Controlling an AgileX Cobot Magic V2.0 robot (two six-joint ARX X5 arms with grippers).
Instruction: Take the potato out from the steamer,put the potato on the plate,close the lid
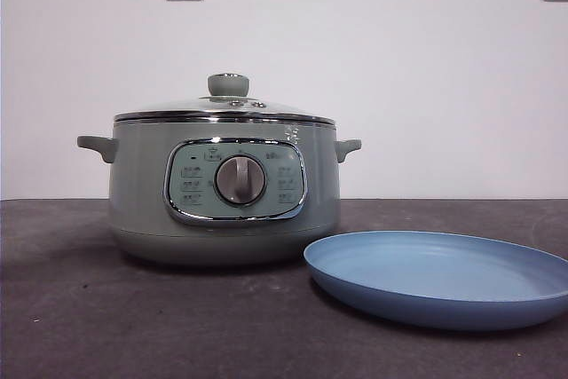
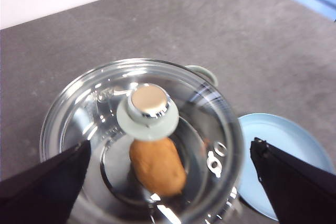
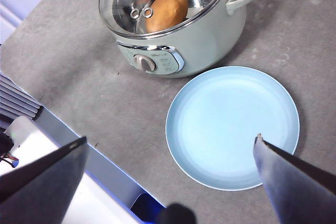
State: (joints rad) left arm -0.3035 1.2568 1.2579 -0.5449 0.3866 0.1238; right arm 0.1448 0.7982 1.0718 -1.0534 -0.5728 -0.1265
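Fingers of left gripper [image 2: 168,182] spread wide, hover above lid [image 2: 100,114]; right gripper [image 3: 170,182] released above plate [image 3: 231,124]. Potato [image 2: 157,165] inside closed steamer [image 1: 226,188] on surface [image 1: 89,308]. Glass lid: rigid, fragile, likely slippery; grasp knob [image 2: 148,109].

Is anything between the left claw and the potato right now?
Yes. The glass lid sits closed on the steamer, with the potato visible beneath it. The left claw hangs open above the lid's knob. The plate beside the steamer is bare.
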